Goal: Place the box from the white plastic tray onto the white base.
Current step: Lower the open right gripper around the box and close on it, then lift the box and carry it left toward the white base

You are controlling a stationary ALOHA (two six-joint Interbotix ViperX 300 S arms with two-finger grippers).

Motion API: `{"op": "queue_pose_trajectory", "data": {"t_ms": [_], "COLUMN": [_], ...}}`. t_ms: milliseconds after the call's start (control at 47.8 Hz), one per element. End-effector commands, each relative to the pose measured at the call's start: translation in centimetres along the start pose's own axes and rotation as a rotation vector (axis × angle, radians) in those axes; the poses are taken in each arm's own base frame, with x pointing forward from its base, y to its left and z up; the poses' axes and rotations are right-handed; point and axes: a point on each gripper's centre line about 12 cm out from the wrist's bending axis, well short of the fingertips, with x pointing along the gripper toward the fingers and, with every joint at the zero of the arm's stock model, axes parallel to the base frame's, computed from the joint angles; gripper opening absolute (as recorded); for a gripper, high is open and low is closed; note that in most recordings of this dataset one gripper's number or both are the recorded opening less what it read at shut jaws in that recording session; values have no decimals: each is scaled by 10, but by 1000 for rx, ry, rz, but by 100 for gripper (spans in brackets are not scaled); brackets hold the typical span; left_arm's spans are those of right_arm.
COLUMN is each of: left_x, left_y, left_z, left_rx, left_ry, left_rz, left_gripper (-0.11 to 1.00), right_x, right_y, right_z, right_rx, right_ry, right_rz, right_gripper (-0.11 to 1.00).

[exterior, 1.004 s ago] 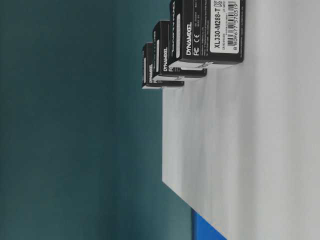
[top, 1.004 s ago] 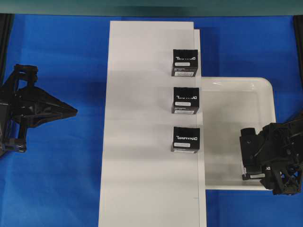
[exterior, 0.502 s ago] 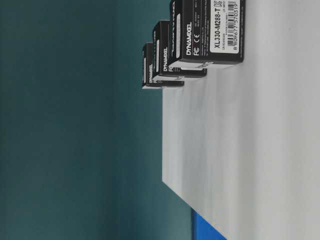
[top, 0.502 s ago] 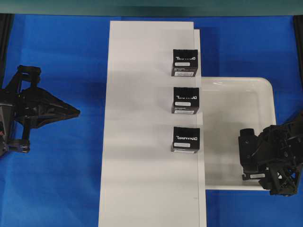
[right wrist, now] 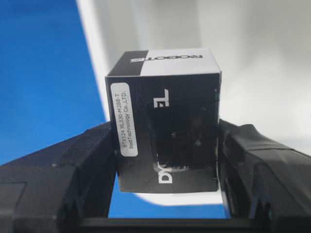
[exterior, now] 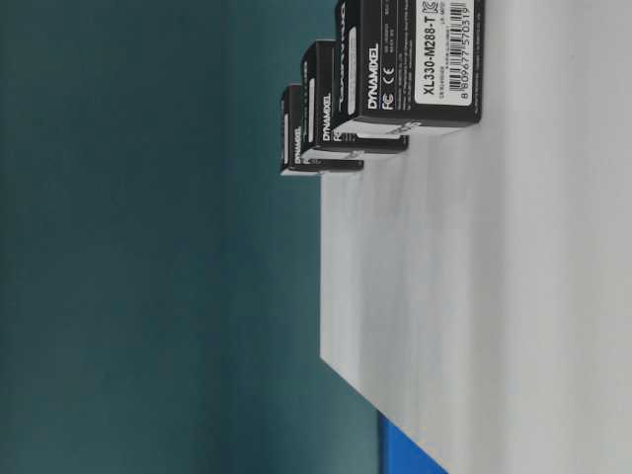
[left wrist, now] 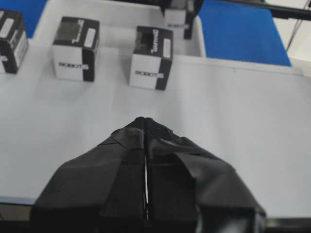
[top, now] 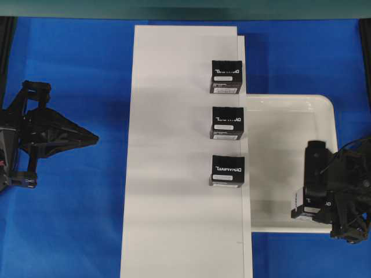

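Your right hand (right wrist: 165, 145) is clamped on the box (right wrist: 165, 131).
It sits over the tray's (top: 278, 104) near right corner; bare base (top: 174, 226) lies open below the three boxes (top: 226, 124); left hand (left wrist: 146, 127) together.

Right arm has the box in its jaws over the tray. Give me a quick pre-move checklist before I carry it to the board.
1. Small black cube-like box sits between the right gripper jaws: ok, both jaws flank its sides in the right wrist view.
2. Grip firm enough to carry: cannot tell.
3. Box clear of the glossy white plastic tray floor: cannot tell from the overhead view.
4. Free spot on the long flat matte white base: ok, bare board below the three black boxes already lined up there.
5. Left gripper out of the way: ok, shut and at the board's far side.
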Motion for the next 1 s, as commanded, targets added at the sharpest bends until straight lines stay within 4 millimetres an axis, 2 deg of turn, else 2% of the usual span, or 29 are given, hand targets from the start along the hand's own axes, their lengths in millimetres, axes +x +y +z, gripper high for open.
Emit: {"op": "queue_pose_trajectory", "data": {"t_ms": [0,209,418,565,774,983], "left_x": [-1,0,-1,-1,-1,-1], "left_y": [-2,-2,-3,-3,-4,-4], "left_z": [11,11,12,12,11,11], "left_rx": [1,-1,1,0,1,1], "left_ry": [-33,-33,-36,-36,-34,-31], "left_rz": [-7,-7,-10,-12,-15,-14], "left_gripper": [-5,-5,-5,-5,-5,-5], "right_x": [-21,-58,-66,-60,-42,-15], "right_y": [12,40,57,70,85,90], "right_z": [11,34,59,81,114,137], "right_rx": [15,2,-3,-8,-13,-72], "right_ry": [-34,-78,-62,-47,-7,74], "right_rz": [37,91,84,66,25,-37], "right_gripper": [59,59,59,59,59,59]}}
